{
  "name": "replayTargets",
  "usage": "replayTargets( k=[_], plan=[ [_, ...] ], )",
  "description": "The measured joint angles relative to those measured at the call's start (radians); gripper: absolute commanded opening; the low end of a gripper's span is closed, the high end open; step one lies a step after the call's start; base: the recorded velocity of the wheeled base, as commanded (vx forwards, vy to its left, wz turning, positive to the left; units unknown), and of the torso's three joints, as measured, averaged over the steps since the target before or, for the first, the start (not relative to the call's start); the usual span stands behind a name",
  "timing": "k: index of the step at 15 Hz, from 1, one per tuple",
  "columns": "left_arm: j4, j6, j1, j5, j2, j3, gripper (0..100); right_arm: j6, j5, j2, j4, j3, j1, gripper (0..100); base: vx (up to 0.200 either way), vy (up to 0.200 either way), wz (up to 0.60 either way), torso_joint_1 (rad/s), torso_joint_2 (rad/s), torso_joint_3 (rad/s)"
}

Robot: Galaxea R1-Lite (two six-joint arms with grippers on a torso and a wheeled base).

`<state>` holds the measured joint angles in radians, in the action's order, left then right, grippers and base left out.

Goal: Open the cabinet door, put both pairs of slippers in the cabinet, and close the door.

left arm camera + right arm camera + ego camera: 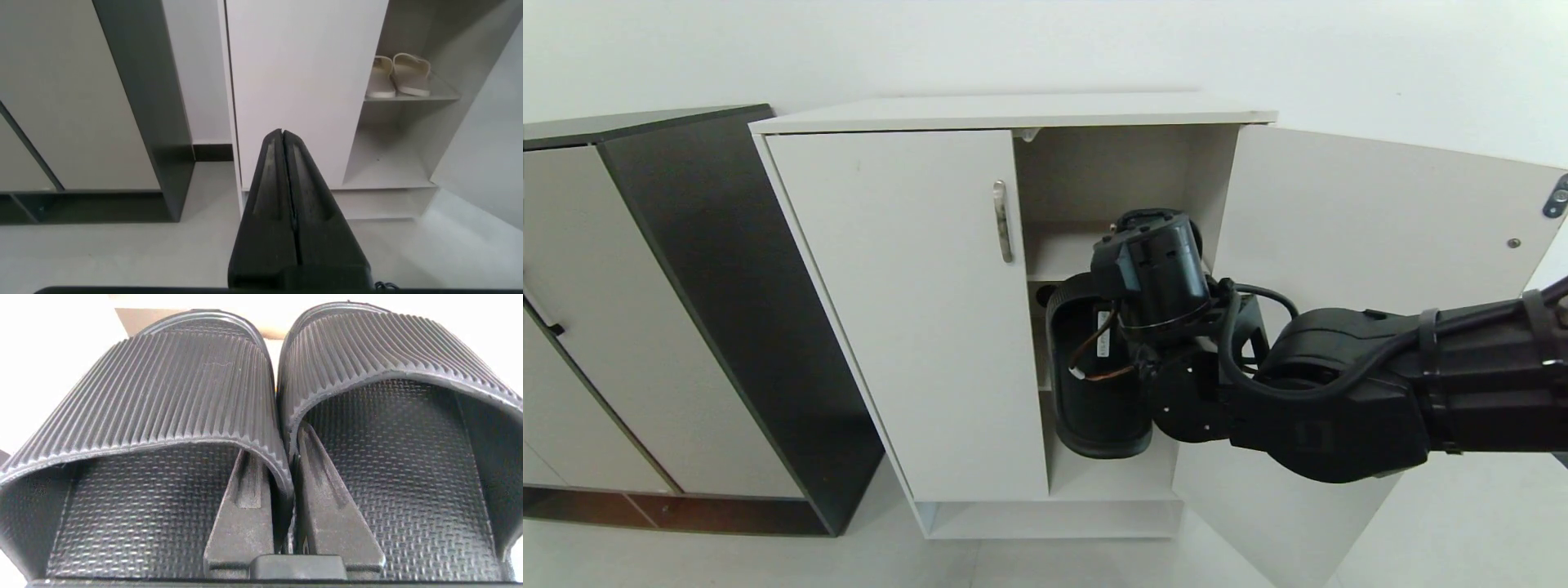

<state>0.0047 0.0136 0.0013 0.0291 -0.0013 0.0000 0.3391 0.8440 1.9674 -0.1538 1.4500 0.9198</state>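
Observation:
The white cabinet [907, 310] has its left door shut and its right door [1339, 212] swung wide open. My right arm is in the opening, and the pair of black slippers [1090, 384] hangs there footbeds outward, in front of the shelves. In the right wrist view my right gripper [282, 457] is shut on the touching inner edges of the two black slippers [163, 400]. A pair of beige slippers [400, 73] lies on the lower shelf [441, 97]. My left gripper [282, 139] is shut and empty, held back from the cabinet above the floor.
A second cabinet [711, 286] with a dark side panel stands close against the left of the white one. The open door juts out on the right beside my right arm. Pale floor [768, 563] lies in front.

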Motion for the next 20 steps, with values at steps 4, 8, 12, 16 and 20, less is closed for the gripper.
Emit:
replayTargets(
  k=[4, 8, 12, 16, 20],
  plan=[
    [0.000, 0.000, 0.000, 0.000, 0.000, 0.000, 0, 0.000, -0.001, 0.013, -0.016, 0.001, -0.006, 0, 0.200, 0.000, 0.00, -0.001, 0.00, 0.005],
    [0.000, 0.000, 0.000, 0.000, 0.000, 0.000, 0, 0.000, 0.001, 0.017, -0.021, 0.001, -0.006, 0, 0.200, 0.000, 0.00, 0.004, 0.00, 0.002],
    [0.000, 0.000, 0.000, 0.000, 0.000, 0.000, 0, -0.002, 0.001, 0.020, -0.020, -0.004, -0.008, 0, 0.200, 0.000, 0.00, 0.001, 0.00, 0.002],
    [0.000, 0.000, 0.000, -0.001, 0.000, 0.000, 0, -0.004, 0.002, 0.035, -0.023, -0.014, -0.008, 0, 0.050, 0.000, 0.00, 0.001, 0.00, -0.001],
    [0.000, 0.000, -0.001, -0.001, 0.000, 0.000, 0, -0.029, 0.001, 0.061, -0.057, -0.022, -0.008, 0, 0.000, 0.000, 0.00, 0.000, 0.00, 0.000]
  ],
)
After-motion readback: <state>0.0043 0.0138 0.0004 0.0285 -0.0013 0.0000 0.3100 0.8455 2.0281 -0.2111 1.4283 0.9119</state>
